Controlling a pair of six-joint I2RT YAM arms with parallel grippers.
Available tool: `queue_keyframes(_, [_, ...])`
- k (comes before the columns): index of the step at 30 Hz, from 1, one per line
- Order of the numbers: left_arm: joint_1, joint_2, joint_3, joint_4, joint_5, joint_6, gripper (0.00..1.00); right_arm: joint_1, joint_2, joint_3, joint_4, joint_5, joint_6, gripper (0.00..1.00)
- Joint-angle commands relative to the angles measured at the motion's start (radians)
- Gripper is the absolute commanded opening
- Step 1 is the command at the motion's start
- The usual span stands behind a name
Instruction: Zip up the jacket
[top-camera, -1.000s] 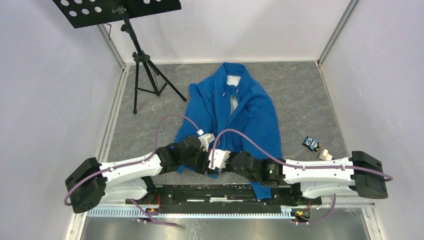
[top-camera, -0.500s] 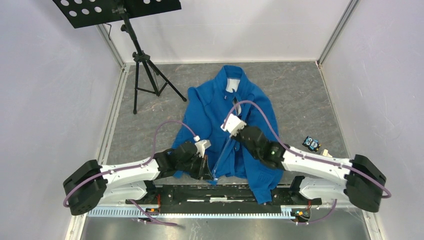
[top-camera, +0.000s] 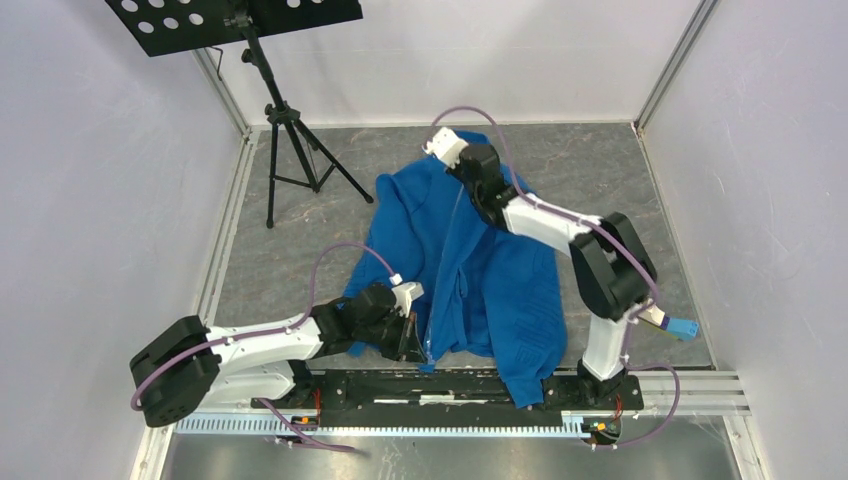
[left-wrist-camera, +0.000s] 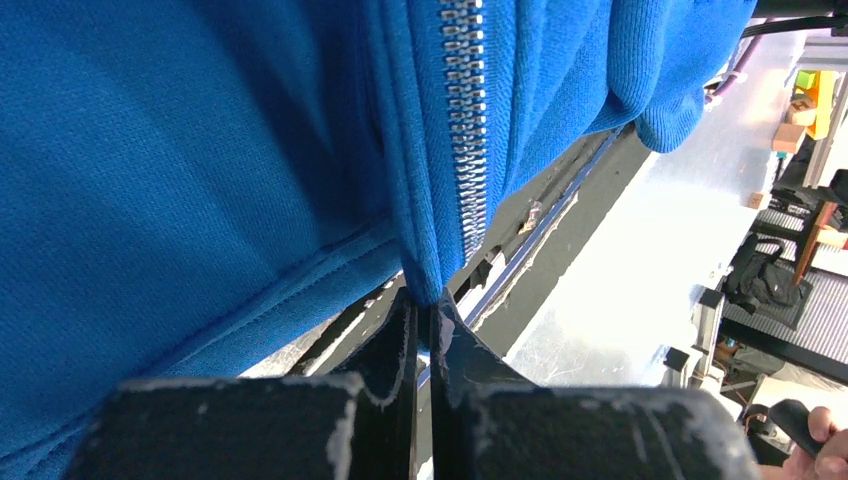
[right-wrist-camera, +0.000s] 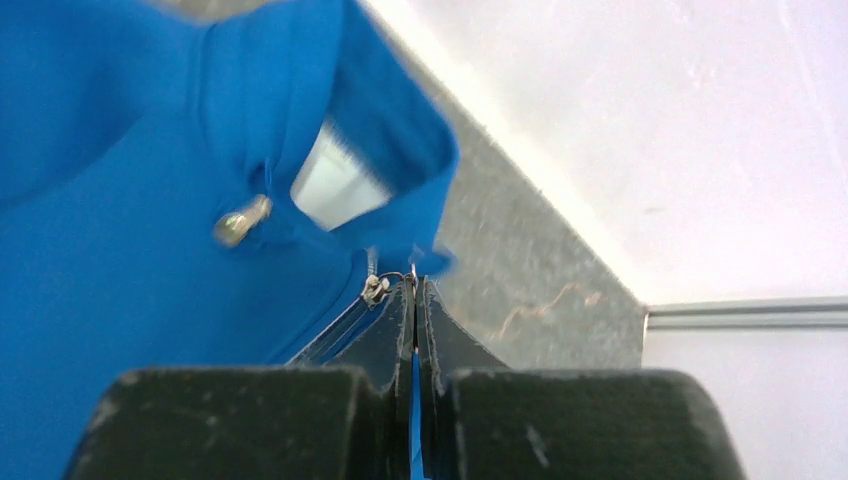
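- Nearly finished, I judge: the zipper (left-wrist-camera: 465, 120) looks closed from the hem (left-wrist-camera: 424, 270) to near the collar (right-wrist-camera: 395, 140).
- The left gripper (left-wrist-camera: 424, 308) pinches the hem at the zipper's foot; the right gripper (right-wrist-camera: 415, 290) pinches the pull (right-wrist-camera: 376, 289) beside the collar.
- The bright blue jacket (top-camera: 500, 290) lies front-up on the table (top-camera: 610, 200), stretched between both.

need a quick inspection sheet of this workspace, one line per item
surface: grey marbled tabletop
job's things: bright blue fabric jacket spread out, zipper looks closed almost to collar
clutter: black music stand on tripod, far left
grippers: left gripper shut on jacket hem below zipper; right gripper shut on zipper pull at collar
cables: two purple cables in raised loops
surroundings: white walls, metal frame posts
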Motion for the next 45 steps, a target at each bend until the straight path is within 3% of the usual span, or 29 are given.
queue_keyframes(1, [-0.02, 0.007, -0.031, -0.048, 0.081, -0.031, 0.02, -0.063, 0.164, 0.27, 0.12, 0.033, -0.109, 0.0])
queue_keyframes(16, [-0.021, 0.079, -0.024, 0.081, -0.011, -0.105, 0.02, -0.136, 0.57, 0.884, 0.054, -0.061, -0.132, 0.0])
queue_keyframes(20, [-0.02, 0.135, 0.034, 0.041, -0.106, -0.089, 0.02, -0.134, 0.573, 0.925, 0.039, -0.118, -0.109, 0.0])
queue_keyframes(21, [-0.019, 0.149, 0.062, -0.019, -0.165, -0.073, 0.02, -0.128, 0.564, 0.947, -0.001, -0.111, -0.082, 0.05])
queue_keyframes(22, [-0.02, 0.159, 0.09, -0.053, -0.212, -0.055, 0.03, -0.121, 0.542, 0.956, -0.049, -0.1, -0.054, 0.24])
queue_keyframes(23, [-0.019, 0.173, 0.11, -0.086, -0.265, -0.045, 0.1, -0.115, 0.502, 0.938, -0.088, -0.101, -0.018, 0.55])
queue_keyframes(24, [-0.017, 0.18, 0.127, -0.096, -0.296, -0.039, 0.18, -0.11, 0.45, 0.9, -0.113, -0.103, 0.018, 0.79])
queue_keyframes(26, [-0.015, 0.187, 0.148, -0.094, -0.318, -0.036, 0.35, -0.106, 0.32, 0.762, -0.18, -0.16, 0.132, 0.98])
queue_keyframes(28, [-0.015, 0.179, 0.159, -0.078, -0.301, -0.041, 0.54, -0.103, 0.162, 0.58, -0.206, -0.207, 0.26, 0.98])
queue_keyframes(30, [-0.012, 0.159, 0.166, -0.087, -0.286, -0.053, 0.65, -0.095, -0.009, 0.393, -0.213, -0.278, 0.356, 0.98])
queue_keyframes(31, [-0.011, 0.137, 0.169, -0.106, -0.28, -0.054, 0.87, -0.084, -0.082, 0.301, -0.217, -0.288, 0.392, 0.98])
queue_keyframes(33, [-0.011, 0.069, 0.169, -0.147, -0.274, -0.056, 0.99, -0.055, -0.238, 0.157, -0.256, -0.258, 0.483, 0.98])
queue_keyframes(36, [-0.01, -0.083, 0.181, -0.249, -0.288, -0.048, 1.0, -0.046, -0.458, 0.005, -0.357, -0.32, 0.649, 0.98])
queue_keyframes(40, [-0.007, -0.303, 0.274, -0.445, -0.355, -0.005, 1.0, -0.045, -0.741, -0.187, -0.428, -0.486, 0.662, 0.98])
queue_keyframes(45, [-0.005, -0.429, 0.515, -0.614, -0.474, 0.079, 1.0, -0.045, -1.051, -0.287, -0.477, -0.431, 0.669, 0.98])
